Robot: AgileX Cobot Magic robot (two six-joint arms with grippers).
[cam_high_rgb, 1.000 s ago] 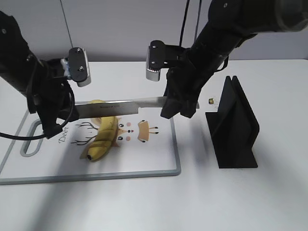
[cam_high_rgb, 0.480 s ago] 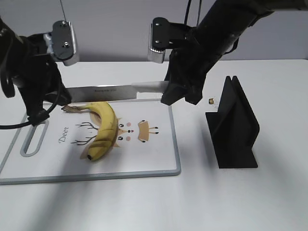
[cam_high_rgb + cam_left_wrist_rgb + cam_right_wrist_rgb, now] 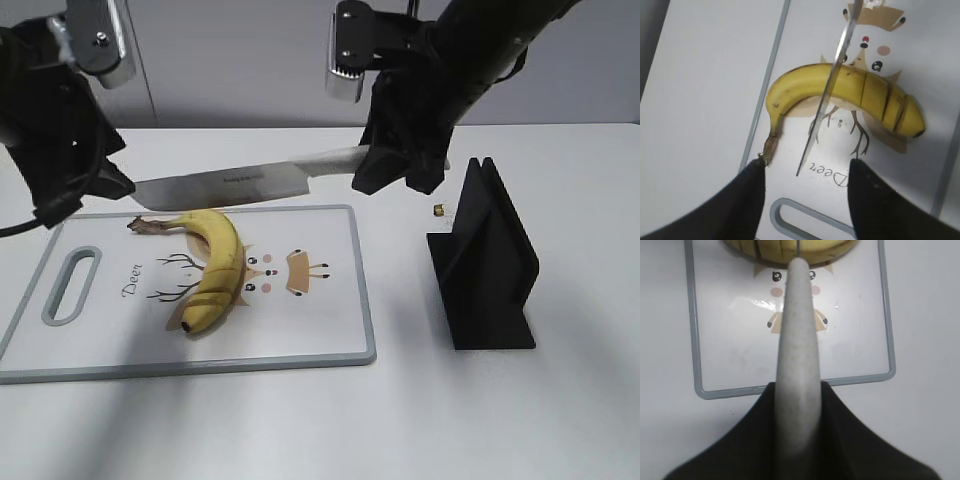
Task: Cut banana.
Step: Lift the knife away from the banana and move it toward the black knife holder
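The yellow banana lies on the white cutting board, stem to the far left, with several cut lines across its near half; it also shows in the left wrist view. My right gripper is shut on the grey handle of a knife, whose blade is held level in the air above the board's far edge. In the right wrist view the knife handle runs between the fingers. My left gripper is open and empty, raised above the board's left end.
A black knife stand stands right of the board. A small brass-coloured object lies on the table behind the stand. The board has a handle slot at its left end.
Both arms have risen. The knife has lifted off the banana and moved toward the far edge of the board. The left gripper has drawn up and away from the banana's stem end.
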